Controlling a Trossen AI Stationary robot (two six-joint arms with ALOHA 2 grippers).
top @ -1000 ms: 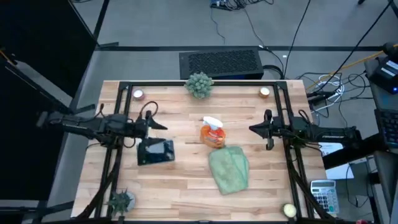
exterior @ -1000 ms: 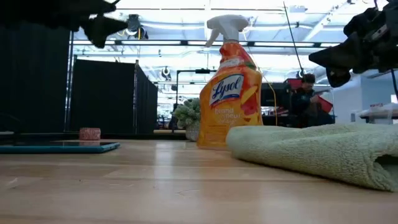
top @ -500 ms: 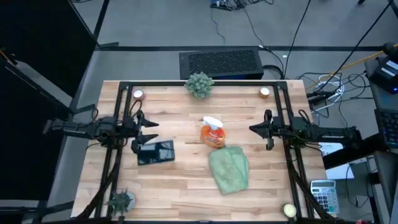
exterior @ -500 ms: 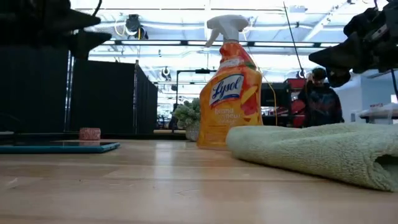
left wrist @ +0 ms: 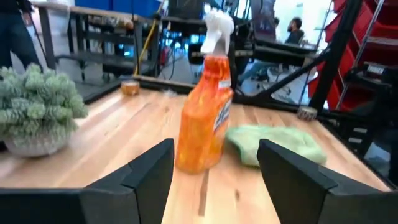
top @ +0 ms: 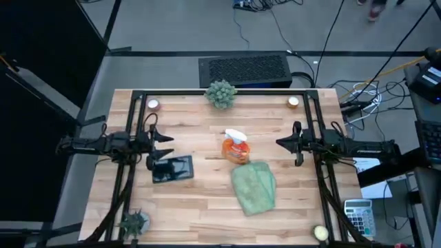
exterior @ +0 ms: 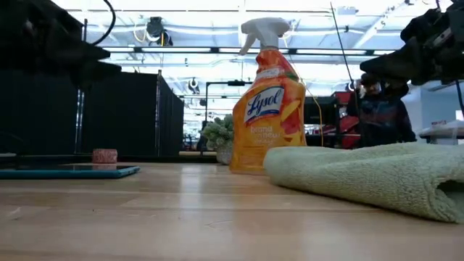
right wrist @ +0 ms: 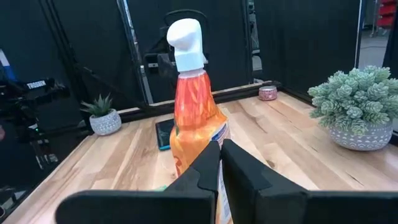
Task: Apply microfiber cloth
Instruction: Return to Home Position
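On the desk (top: 200, 203), the microfiber cloth (top: 253, 187) was seen just beside the orange spray bottle (top: 236, 147). Fingers were spread on the left gripper (top: 164, 146) and pressed together on the right gripper (top: 280, 142). Both arms needed to be drawn back high, clear of that bottle.

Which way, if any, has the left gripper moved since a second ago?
None clearly: the left gripper has stayed about where it was in the high view, away from the orange spray bottle, which stands unmoved.
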